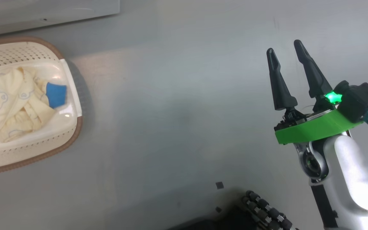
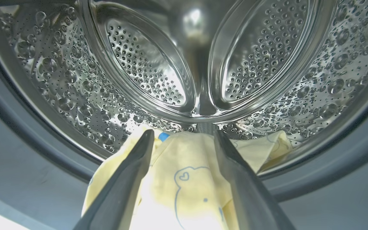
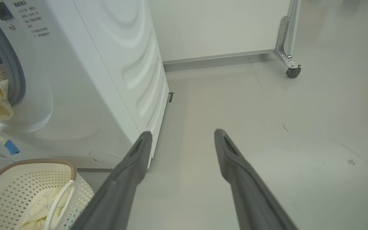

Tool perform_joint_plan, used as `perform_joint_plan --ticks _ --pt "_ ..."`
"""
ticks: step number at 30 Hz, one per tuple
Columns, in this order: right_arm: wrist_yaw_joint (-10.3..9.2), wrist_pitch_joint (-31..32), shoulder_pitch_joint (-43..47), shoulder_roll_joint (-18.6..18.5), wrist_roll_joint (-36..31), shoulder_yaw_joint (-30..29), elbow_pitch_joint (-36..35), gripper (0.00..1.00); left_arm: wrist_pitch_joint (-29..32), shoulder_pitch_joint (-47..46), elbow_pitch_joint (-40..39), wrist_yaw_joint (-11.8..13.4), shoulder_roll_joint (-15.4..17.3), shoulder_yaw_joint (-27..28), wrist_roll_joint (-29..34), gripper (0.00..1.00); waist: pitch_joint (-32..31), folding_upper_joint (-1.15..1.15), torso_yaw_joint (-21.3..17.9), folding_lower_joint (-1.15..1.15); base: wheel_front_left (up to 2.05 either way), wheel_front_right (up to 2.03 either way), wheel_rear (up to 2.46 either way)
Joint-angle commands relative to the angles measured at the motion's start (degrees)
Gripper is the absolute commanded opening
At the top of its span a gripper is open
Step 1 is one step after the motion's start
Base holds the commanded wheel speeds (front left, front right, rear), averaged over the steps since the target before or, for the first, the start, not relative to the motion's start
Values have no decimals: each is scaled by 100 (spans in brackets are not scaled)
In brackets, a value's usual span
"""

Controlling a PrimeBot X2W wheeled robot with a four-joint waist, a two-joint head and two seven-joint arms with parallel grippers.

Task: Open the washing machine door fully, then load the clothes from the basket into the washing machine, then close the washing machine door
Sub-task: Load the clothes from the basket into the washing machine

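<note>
Left tool spread, fingers astride a garment lying at the drum lip, just below the tips. Right tool spread, empty. Hazard: garment overhangs the gasket; it may slide out or snag on closing.

Looking at a plain pale grey floor, kinda glossy, few scuffs. Got the basket parked straight on it at the left, just beside the washing machine, also standing on it. Far right, little black caster under a white panel. Couple tiny dark squares near.
</note>
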Motion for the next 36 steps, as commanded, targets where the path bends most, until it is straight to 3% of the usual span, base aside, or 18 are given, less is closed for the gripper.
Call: perform_joint_plan --ticks 1,7,16,25,36 --pt "22 -54 218 -49 -91 -12 -148 100 -350 478 -430 43 190 213 -101 100 -286 0 191 0 0 0 0" --pt "22 -54 447 -49 -229 -203 -128 100 -749 1772 -1206 176 -122 168 -227 100 -723 0 457 0 0 0 0" --pt "22 -55 742 -49 -467 -337 -72 100 -964 3566 -2431 703 -547 34 -135 100 -1296 0 754 0 0 0 0" --pt "22 -55 945 -49 -691 -417 47 100 -1018 4697 -2999 974 -972 -333 -18 100 -1727 0 974 0 0 0 0" --pt "22 2 1082 -61 -873 -496 147 100 -1024 5364 -3035 1009 -1228 -675 -48 100 -2170 0 1191 0 0 0 0"
